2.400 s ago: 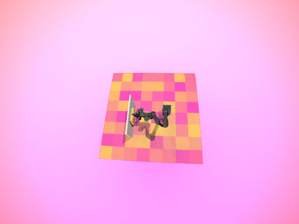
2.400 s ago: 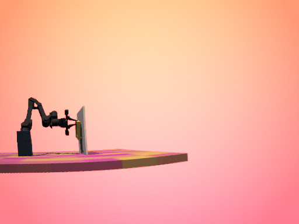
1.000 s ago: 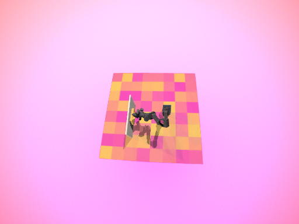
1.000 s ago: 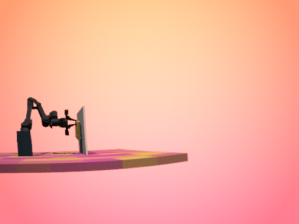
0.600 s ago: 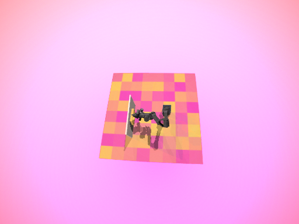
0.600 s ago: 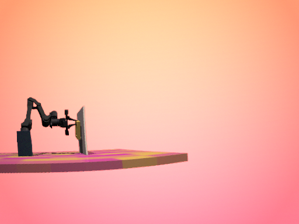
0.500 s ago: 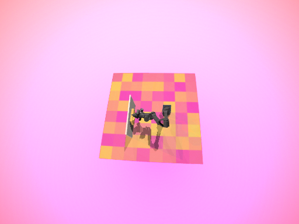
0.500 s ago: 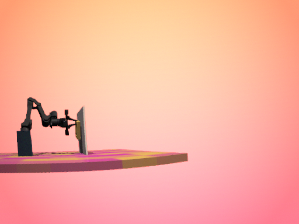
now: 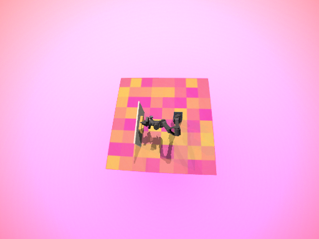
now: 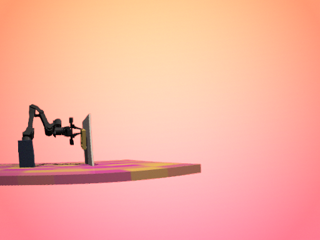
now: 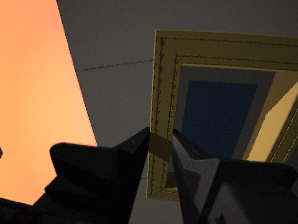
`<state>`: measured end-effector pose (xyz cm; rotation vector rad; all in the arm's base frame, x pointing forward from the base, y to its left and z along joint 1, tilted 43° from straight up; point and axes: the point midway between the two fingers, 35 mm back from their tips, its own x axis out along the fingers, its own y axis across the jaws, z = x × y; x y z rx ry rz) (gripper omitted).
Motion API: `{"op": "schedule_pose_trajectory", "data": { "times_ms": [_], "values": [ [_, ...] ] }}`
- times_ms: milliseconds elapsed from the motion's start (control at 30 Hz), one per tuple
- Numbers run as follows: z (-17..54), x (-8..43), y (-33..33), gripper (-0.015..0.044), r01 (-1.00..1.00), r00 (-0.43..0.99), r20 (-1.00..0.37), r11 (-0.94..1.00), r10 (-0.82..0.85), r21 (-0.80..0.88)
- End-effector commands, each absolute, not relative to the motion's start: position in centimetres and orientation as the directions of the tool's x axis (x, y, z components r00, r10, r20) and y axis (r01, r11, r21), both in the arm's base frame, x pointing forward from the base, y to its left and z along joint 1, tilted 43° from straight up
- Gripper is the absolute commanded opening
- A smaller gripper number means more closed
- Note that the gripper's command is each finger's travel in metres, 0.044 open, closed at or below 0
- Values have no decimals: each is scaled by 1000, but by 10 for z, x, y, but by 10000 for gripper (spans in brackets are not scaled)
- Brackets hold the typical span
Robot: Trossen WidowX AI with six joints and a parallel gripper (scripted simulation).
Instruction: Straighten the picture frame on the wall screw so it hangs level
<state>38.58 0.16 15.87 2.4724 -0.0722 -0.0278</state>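
The gold picture frame point(image 9: 141, 128) point(image 10: 84, 142) point(image 11: 225, 49) hangs against the grey wall panel point(image 9: 139, 142) point(image 10: 90, 150) point(image 11: 110, 37). In the wrist view its side bar runs slightly down to the right and its top bar leans a little; how level it is on the wall I cannot tell. A dark blue picture shows inside it. My gripper point(image 10: 81, 130) point(image 11: 160, 132) is shut on the frame's top bar, the left one in the wrist view, with one finger on each side. The screw and the notched strip are hidden behind the frame.
The wall panel stands upright on the pink and orange tiled table top point(image 9: 199, 165) point(image 10: 150, 175). The arm's dark base block point(image 9: 178, 114) point(image 10: 26, 154) stands opposite the panel. The panel's top edge shows at the left in the wrist view.
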Motion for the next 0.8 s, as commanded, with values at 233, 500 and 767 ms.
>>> {"op": "schedule_pose_trajectory", "data": {
  "times_ms": [233, 500, 767],
  "values": [
    [163, 387, -1, 0, -64, 997, 10, -782, -73, 620],
    [161, 387, 1, 0, -64, 997, 10, -782, -73, 620],
    [159, 387, 3, 0, -64, 997, 10, -782, -73, 620]
  ]
}}
